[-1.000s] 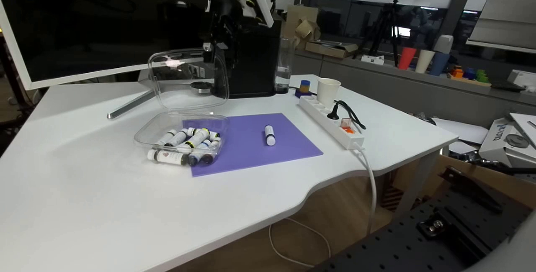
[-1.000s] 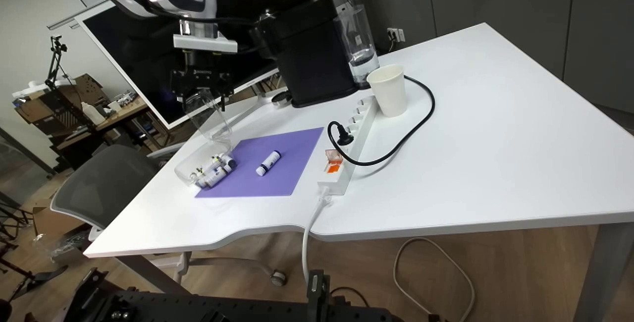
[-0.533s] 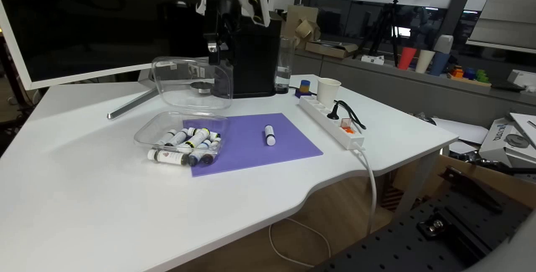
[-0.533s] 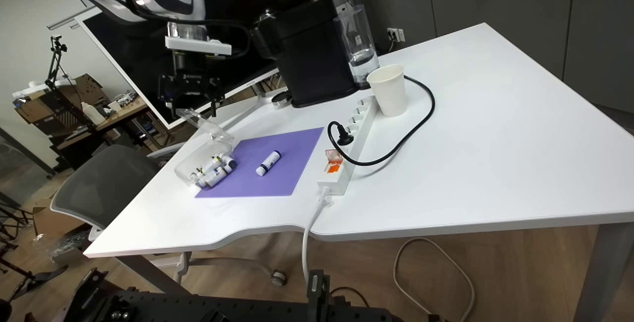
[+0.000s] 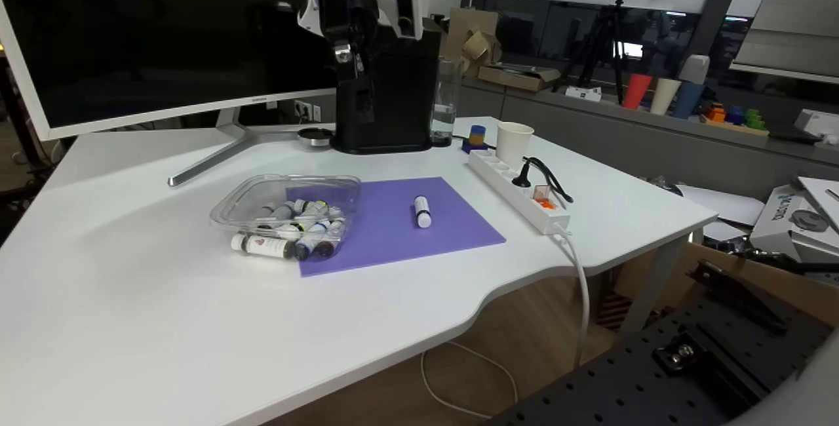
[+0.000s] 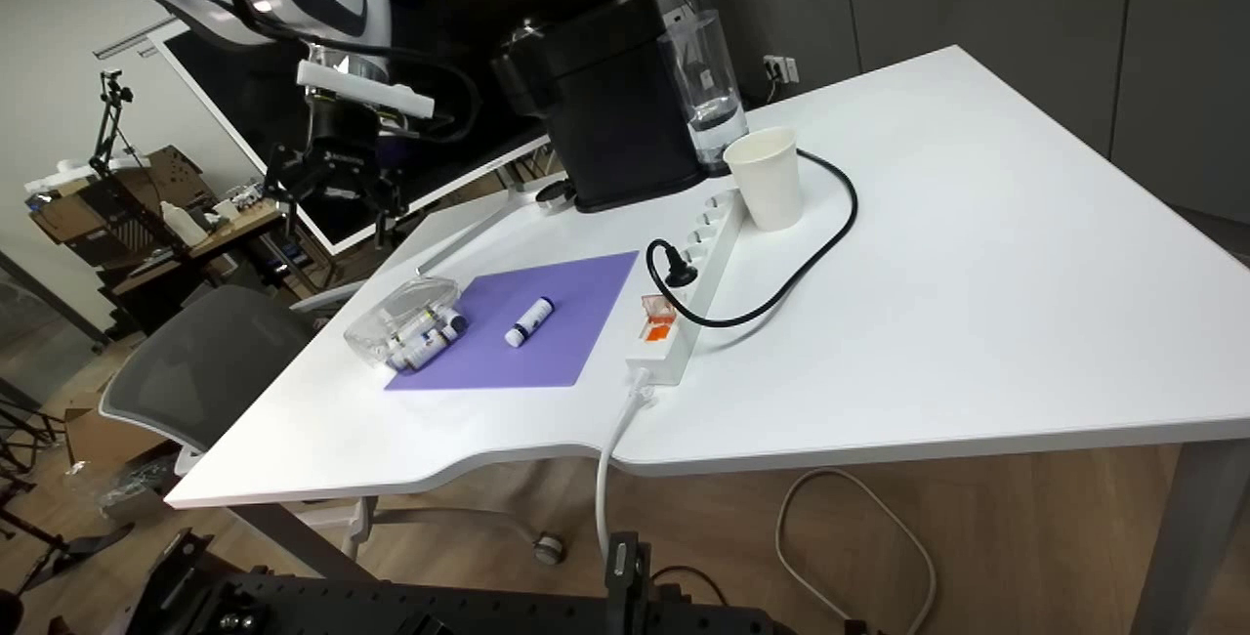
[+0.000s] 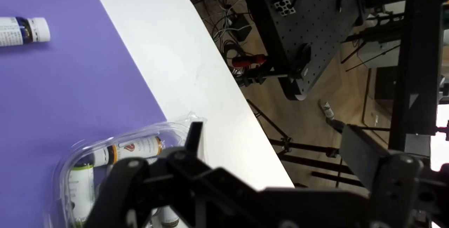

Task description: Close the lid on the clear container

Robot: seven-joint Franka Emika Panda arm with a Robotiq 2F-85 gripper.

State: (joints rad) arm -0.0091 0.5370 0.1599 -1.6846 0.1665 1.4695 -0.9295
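Note:
The clear container (image 5: 351,215) stands on the table, partly over the purple mat, with several small white bottles (image 5: 313,240) inside. The transparent lid (image 5: 265,195) lies over its top; it also shows in an exterior view (image 6: 408,297). I cannot tell whether its rim is pressed on all round. In the wrist view the container's clear rim (image 7: 119,137) is at the lower left, partly hidden by a finger. My gripper (image 6: 335,227) is open and empty, above and behind the container, apart from the lid. Its spread fingers (image 7: 272,140) show in the wrist view.
A white bottle (image 5: 422,212) lies on the purple mat (image 5: 393,242). A power strip (image 5: 518,193) with a cable and a paper cup (image 5: 513,142) stand beyond the mat. A black box (image 5: 400,98), a clear cylinder (image 5: 444,111) and a monitor (image 5: 164,33) stand at the back.
The lid stood tilted up behind the container, near the fingers; it has swung down onto the container. My gripper rose, then moved away from it, and stays open.

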